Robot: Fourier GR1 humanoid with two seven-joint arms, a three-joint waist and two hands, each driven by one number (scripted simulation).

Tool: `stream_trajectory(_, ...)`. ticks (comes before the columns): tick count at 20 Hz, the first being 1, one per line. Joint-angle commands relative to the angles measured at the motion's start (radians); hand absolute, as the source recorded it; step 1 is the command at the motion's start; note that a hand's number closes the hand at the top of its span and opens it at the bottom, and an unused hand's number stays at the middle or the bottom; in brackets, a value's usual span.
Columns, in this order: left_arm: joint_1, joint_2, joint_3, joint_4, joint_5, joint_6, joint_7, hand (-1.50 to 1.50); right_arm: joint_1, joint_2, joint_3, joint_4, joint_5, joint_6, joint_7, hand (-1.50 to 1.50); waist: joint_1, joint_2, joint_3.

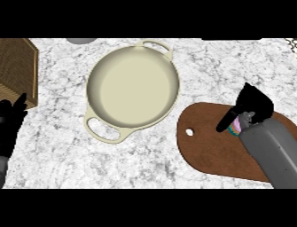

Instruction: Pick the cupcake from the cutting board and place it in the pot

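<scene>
Marbled surface [52,146] carrying a cream pot [132,88], a brown cutting board [209,146] and a wicker basket [3,75]. The pot, an oval vessel with a loop handle at each end, lies near the middle of the surface, its long axis running from the far edge toward the near edge; its interior shows only bare cream wall and floor. The cutting board lies toward the near right corner, just beside the pot's right flank but apart from it, with a small hanging hole near its left end. The right hand [252,106] is over the far right part of the board, its fingers curled around the cupcake [236,127], of which only a sliver with pink and blue stripes shows beneath the hand and against the grey forearm; whether the cupcake touches the board cannot be told. The left hand [6,122] rests at the near left edge of the surface, fingers straight and pointing up, just beside the basket that fills the far left corner.
</scene>
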Motion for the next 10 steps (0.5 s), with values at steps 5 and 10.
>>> stream_trajectory(5, 0.008, -0.031, -0.007, -0.047, -0.040, 0.023, 0.036, 0.00, 0.067, 0.058, -0.037, -0.041, 0.062, 0.015, 0.189, -1.50, 0.003, 0.002, 0.001)
stream_trajectory(10, 0.013, -0.022, -0.005, -0.076, -0.052, 0.004, 0.056, 0.00, 0.073, 0.103, -0.062, 0.031, 0.111, 0.005, 0.168, -1.50, 0.013, 0.003, 0.002)
